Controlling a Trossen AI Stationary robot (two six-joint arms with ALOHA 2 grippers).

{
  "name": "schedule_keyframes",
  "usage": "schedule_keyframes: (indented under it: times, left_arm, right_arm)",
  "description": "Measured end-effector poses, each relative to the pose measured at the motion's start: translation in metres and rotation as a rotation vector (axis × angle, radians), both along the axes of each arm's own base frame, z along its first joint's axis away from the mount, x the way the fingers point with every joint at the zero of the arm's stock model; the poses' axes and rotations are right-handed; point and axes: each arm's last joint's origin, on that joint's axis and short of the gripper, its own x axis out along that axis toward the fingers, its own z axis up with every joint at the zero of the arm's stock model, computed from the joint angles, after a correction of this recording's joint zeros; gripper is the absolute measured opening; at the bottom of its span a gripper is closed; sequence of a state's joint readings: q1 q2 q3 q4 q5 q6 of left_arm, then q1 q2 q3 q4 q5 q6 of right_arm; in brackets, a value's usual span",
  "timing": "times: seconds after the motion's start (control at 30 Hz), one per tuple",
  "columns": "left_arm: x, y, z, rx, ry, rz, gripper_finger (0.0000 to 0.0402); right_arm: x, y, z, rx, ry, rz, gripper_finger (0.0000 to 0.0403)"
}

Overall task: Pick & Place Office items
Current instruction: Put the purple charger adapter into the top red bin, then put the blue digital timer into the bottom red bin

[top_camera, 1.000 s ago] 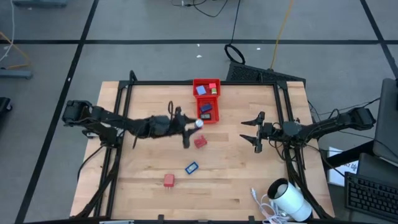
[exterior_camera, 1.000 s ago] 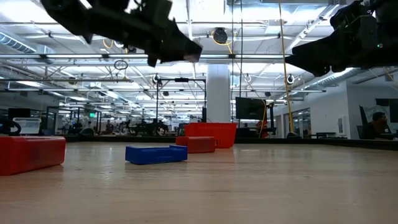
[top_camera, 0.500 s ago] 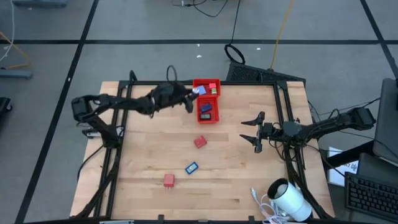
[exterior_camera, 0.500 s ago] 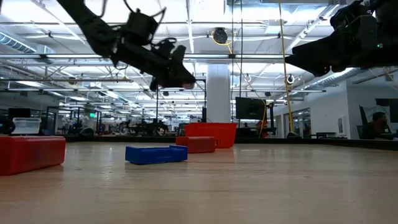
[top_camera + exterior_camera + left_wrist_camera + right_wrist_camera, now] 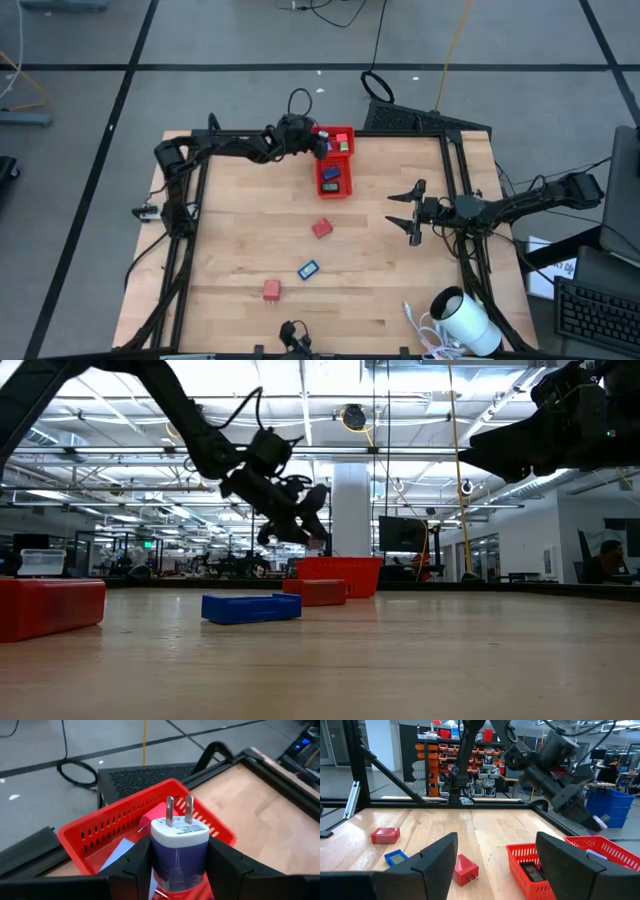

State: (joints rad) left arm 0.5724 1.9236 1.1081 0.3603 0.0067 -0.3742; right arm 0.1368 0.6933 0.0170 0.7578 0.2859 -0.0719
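My left gripper [image 5: 321,145] hangs over the far compartment of the red tray [image 5: 346,190], shut on a white-and-blue plug adapter [image 5: 179,840] whose two metal prongs point away from the wrist. In the low view this gripper [image 5: 312,536] is just above the tray [image 5: 338,575]. Blue, red and black pieces lie in the tray. A red piece [image 5: 321,228], a blue piece [image 5: 307,269] and another red piece [image 5: 271,290] lie flat on the table. My right gripper [image 5: 403,211] waits open above the table's right side, touching nothing. My left gripper pinches the plug adapter by the two opposite sides of its blue lower body [image 5: 157,857], one finger [image 5: 131,865] on each side. The white top and the prongs [image 5: 178,810] stick out past the fingertips. It is lifted clear, above the tray.
A big white cylinder with a cable [image 5: 466,320] lies at the table's near right corner. Black frame rails [image 5: 200,190] run along the left, right and far edges. Bare wood lies between the loose pieces and my right gripper.
My left gripper, still shut on the plug adapter, has travelled from above the table's middle near the red piece toward the far edge, and now hangs over the tray's far compartment. The arm has swung round with it. The pieces on the table have stayed put.
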Motion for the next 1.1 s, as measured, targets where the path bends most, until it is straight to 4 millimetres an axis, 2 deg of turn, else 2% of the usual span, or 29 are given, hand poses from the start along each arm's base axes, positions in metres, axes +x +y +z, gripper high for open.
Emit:
schedule_keyframes:
  times: [0.23,0.67,0.9,1.1]
  left_arm:
    - [0.000,0.003,-0.008,-0.007,0.033,0.096,0.0145]
    - [0.003,-0.007,-0.014,-0.038,0.097,0.113,0.0146]
    - [0.002,-0.006,-0.014,-0.028,0.107,0.144,0.0233]
    - [0.002,-0.007,-0.014,-0.022,0.109,0.140,0.0260]
  right_arm:
    - [0.000,0.000,0.000,0.000,0.000,0.000,0.0260]
    - [0.000,0.000,0.000,0.000,0.000,0.000,0.0260]
    - [0.000,0.000,0.000,0.000,0.000,0.000,0.0261]
    - [0.000,0.000,0.000,0.000,0.000,0.000,0.0259]
